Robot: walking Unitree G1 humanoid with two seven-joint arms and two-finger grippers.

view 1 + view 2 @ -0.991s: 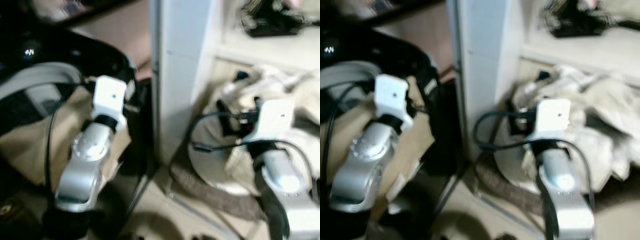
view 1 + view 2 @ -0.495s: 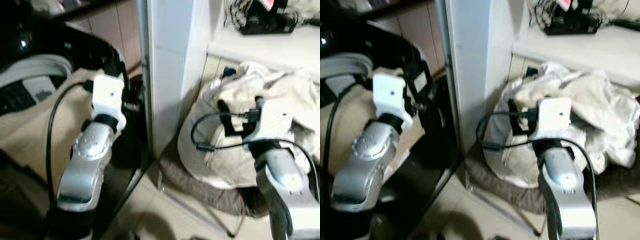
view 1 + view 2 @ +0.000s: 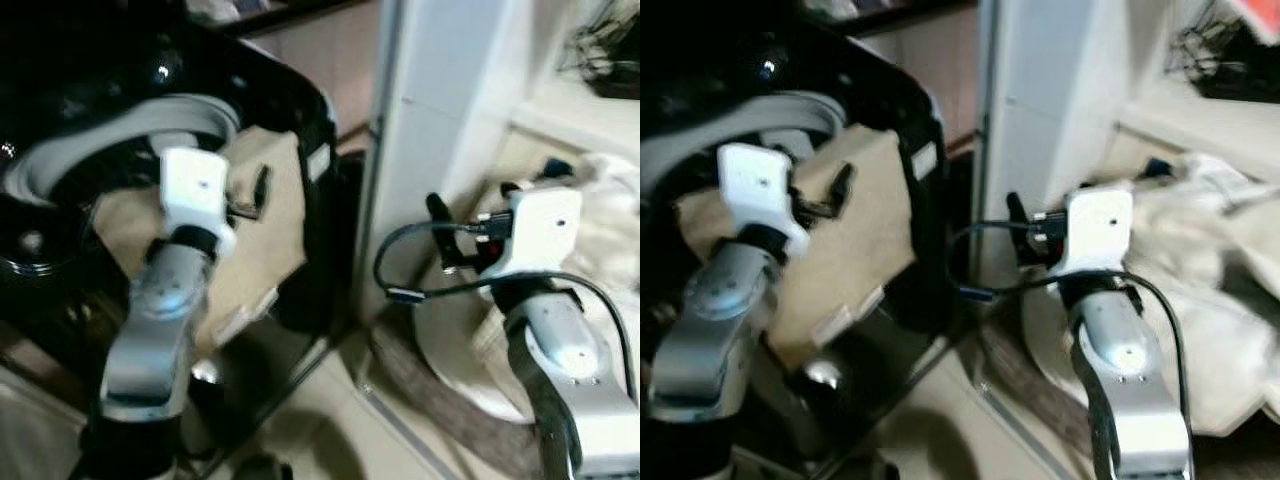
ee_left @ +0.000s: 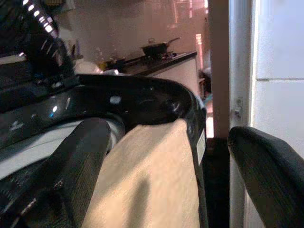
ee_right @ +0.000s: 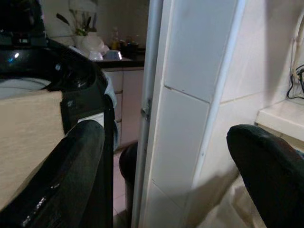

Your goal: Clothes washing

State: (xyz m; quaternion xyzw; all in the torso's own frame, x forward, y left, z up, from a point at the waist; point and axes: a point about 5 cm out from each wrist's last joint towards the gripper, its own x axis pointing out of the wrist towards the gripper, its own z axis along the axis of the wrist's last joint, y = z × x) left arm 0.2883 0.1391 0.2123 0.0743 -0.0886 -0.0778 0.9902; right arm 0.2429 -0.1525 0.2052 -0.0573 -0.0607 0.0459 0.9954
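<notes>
A black top-loading washing machine (image 3: 290, 100) stands on the left, with a beige cloth (image 3: 270, 240) draped over its rim and down its front. My left gripper (image 3: 250, 195) hovers open just above that cloth; in the left wrist view the cloth (image 4: 147, 180) lies below my left gripper (image 4: 168, 133), apart from its fingers. On the right, a pile of cream clothes (image 3: 1200, 260) lies heaped on a brown padded seat. My right gripper (image 3: 440, 225) is open and empty beside the pile, pointing at the white pillar (image 5: 190, 95).
The white tiled pillar (image 3: 440, 90) stands between the washer and the pile. The brown padded seat lies under the pile. A white ledge (image 3: 1200, 120) with black cords is at the upper right. A kitchen counter with a pan (image 4: 156, 47) lies beyond the washer.
The whole picture has shifted right, so the camera has turned left and more of the washer shows. Both arms hold much the same pose, grippers still open.
</notes>
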